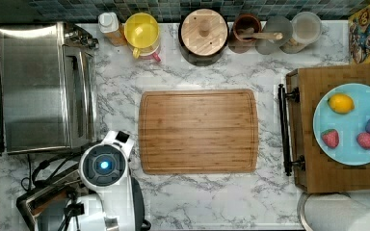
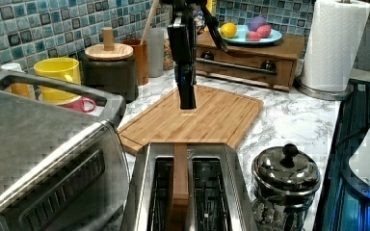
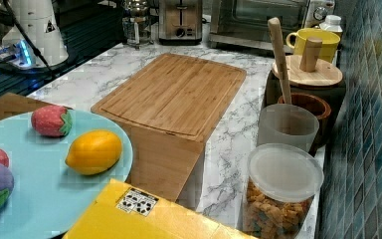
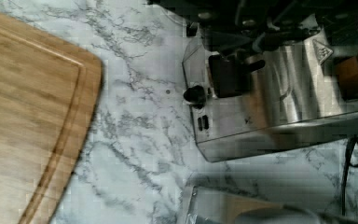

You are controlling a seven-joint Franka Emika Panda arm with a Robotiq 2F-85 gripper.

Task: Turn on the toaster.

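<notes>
Nearest first, as the left view shows it:

- Toaster (image 2: 142, 192): shiny steel, two long top slots, at the counter's near end. Its end face carries a black lever (image 4: 226, 74) and a knob (image 4: 193, 93).
- Toaster oven (image 2: 38, 144): large steel box, just beside the toaster on the left view's left.
- French press (image 2: 284, 183): glass with a chrome lid, on the left view's right of the toaster.
- Gripper (image 2: 188, 96): hangs pointing down above the gap between toaster and cutting board (image 2: 207, 115); it is closed.
- Wooden-lidded canister (image 2: 110, 62) and yellow mug (image 2: 58, 72): against the tiled wall.
- Blue plate (image 2: 270, 37) of toy fruit: farthest, on a wooden drawer box (image 2: 250, 57).
</notes>
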